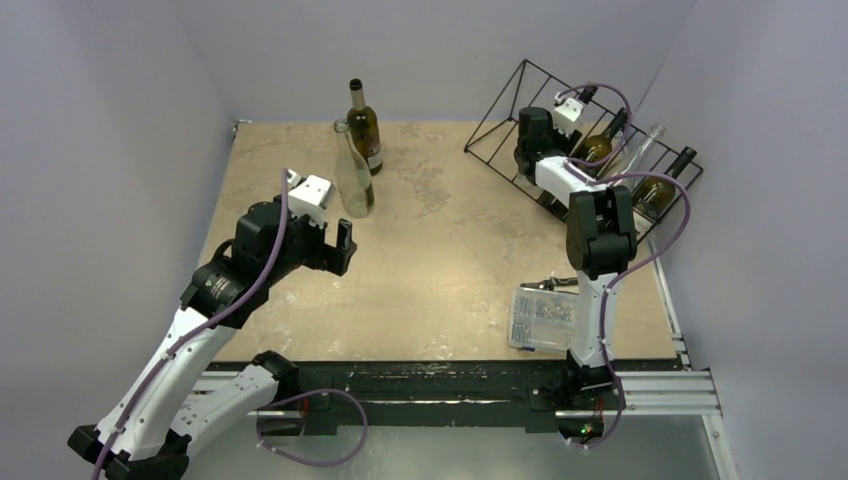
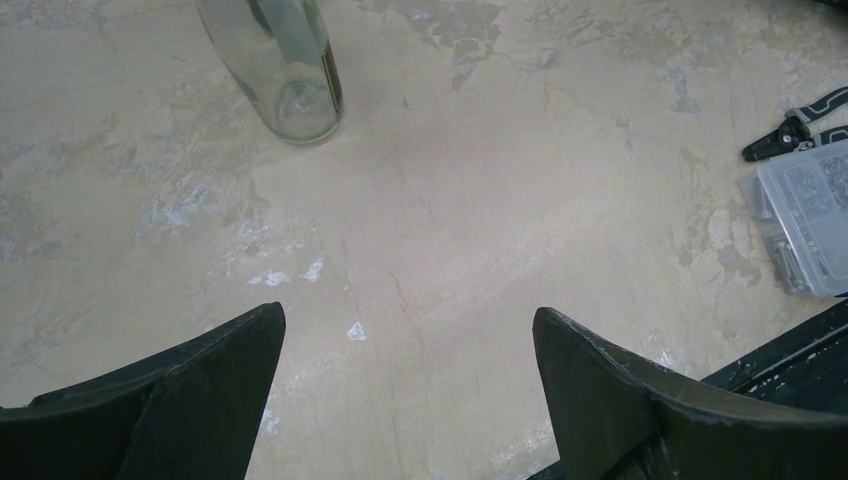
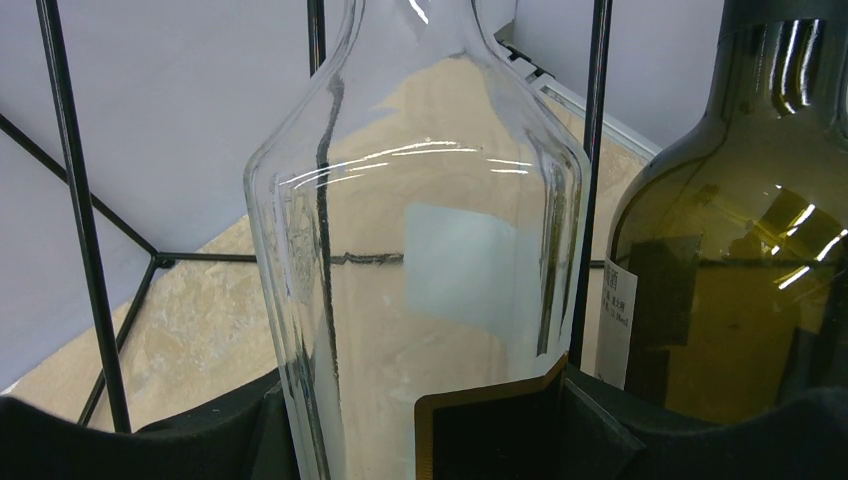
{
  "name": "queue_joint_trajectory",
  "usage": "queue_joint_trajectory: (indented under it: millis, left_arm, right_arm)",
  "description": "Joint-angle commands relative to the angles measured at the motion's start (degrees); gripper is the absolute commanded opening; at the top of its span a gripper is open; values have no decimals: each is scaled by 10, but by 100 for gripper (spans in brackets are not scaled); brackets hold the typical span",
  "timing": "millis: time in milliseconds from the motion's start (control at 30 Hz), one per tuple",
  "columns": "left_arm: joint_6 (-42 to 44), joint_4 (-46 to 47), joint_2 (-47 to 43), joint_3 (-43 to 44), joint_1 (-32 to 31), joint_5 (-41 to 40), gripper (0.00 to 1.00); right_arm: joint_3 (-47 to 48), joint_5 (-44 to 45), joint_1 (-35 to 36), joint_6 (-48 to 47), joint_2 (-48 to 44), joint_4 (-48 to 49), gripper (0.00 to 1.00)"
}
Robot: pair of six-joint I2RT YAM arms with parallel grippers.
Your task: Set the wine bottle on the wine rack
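The black wire wine rack (image 1: 503, 108) stands at the back right, its bars (image 3: 78, 210) framing the right wrist view. In it lies a clear wine bottle (image 3: 420, 230) with a black, gold-edged label. My right gripper (image 3: 420, 395) is shut on it, with one finger against each side of its body. An olive-green bottle (image 3: 730, 250) lies in the slot beside it. In the top view another clear bottle's neck (image 1: 650, 138) pokes out between two dark bottles. My left gripper (image 2: 408, 320) hangs open over bare table, empty, near a standing clear bottle (image 2: 290, 80).
A dark bottle (image 1: 365, 125) stands behind the clear bottle (image 1: 354, 180) at the back middle. A clear plastic parts box (image 1: 543, 318) and pliers (image 1: 560, 283) lie near my right arm's base. The left wrist view shows the same box (image 2: 810, 215) and pliers (image 2: 795, 125).
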Motion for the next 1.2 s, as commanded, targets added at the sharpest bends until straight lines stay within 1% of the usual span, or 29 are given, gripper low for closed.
queue_joint_trajectory:
  millis: [0,400,733,933,1033,1100,1167]
  left_arm:
    - [10,17,1,1,4,1,94]
    - [8,18,5,0,5,11,94]
    - [5,19,13,0,4,18,94]
    - [4,20,20,-1,4,21,94]
    - [1,22,18,-2,4,18,94]
    - [-2,26,13,-4,5,14,94]
    - [-5,36,4,-11,5,10,94]
  right_arm:
    - [28,-21,-3,21,11,-3,53]
    - [10,-24,-1,-5,-15,-11,84]
    - [3,-20,2,-40,-69,-25,99]
    - [3,-35,6,-56,-123,-69,99]
    - [-21,-40,15,-69,-158,-75,99]
    - [-43,-29,29,-83,-179,-76,99]
    - [-63,-35,45,-90,-201,-83,99]
